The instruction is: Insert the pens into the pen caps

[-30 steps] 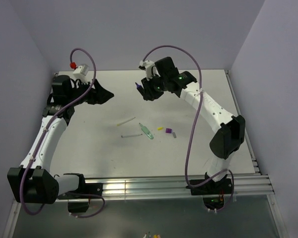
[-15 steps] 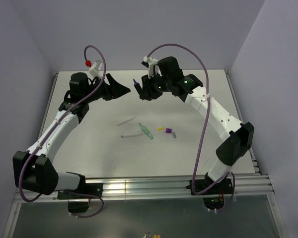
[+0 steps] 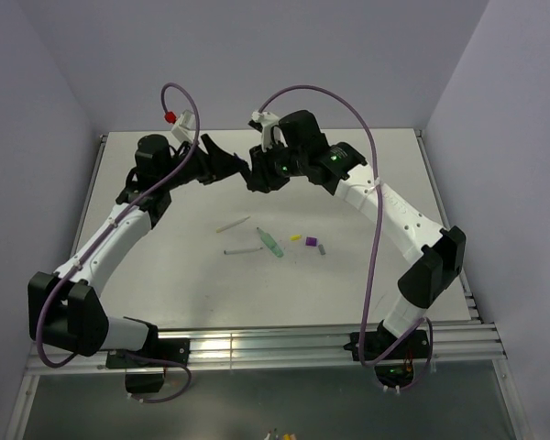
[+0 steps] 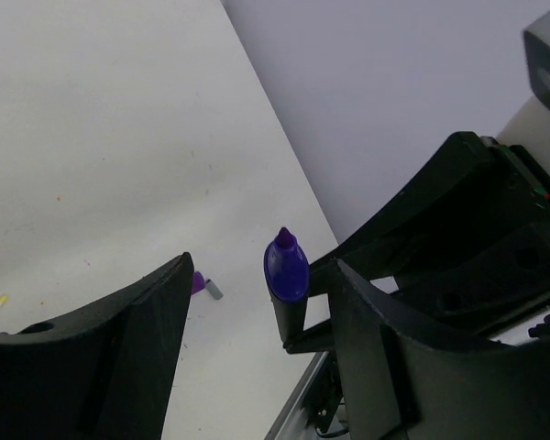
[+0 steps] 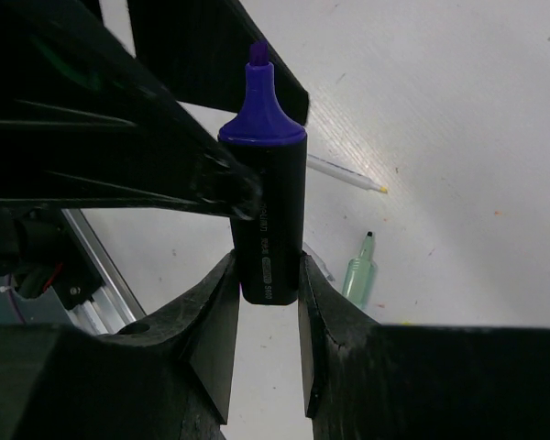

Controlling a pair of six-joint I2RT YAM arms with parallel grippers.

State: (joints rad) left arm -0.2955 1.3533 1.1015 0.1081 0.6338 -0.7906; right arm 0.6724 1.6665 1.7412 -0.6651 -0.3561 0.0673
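My right gripper (image 5: 266, 275) (image 3: 259, 176) is shut on the black pen with the purple tip (image 5: 264, 206) (image 4: 287, 275) and holds it in the air over the back of the table. My left gripper (image 4: 261, 268) (image 3: 236, 165) is open, one jaw on each side of that pen's purple end with gaps showing. On the table lie a pale yellow pen (image 3: 232, 224), a grey-white pen (image 3: 242, 249) and a green pen (image 3: 270, 242) (image 5: 359, 275). To their right are the yellow cap (image 3: 295, 238), the purple cap (image 3: 308, 241) (image 4: 198, 282) and the grey cap (image 3: 321, 247).
The white table (image 3: 165, 266) ends in a metal rail (image 3: 284, 344) at the near edge. Purple cables (image 3: 367, 247) loop above both arms. Lilac walls close off the back and both sides.
My left arm has swung right to the right gripper, and its jaws now flank the held pen's purple end. The right gripper has shifted slightly left with the pen.
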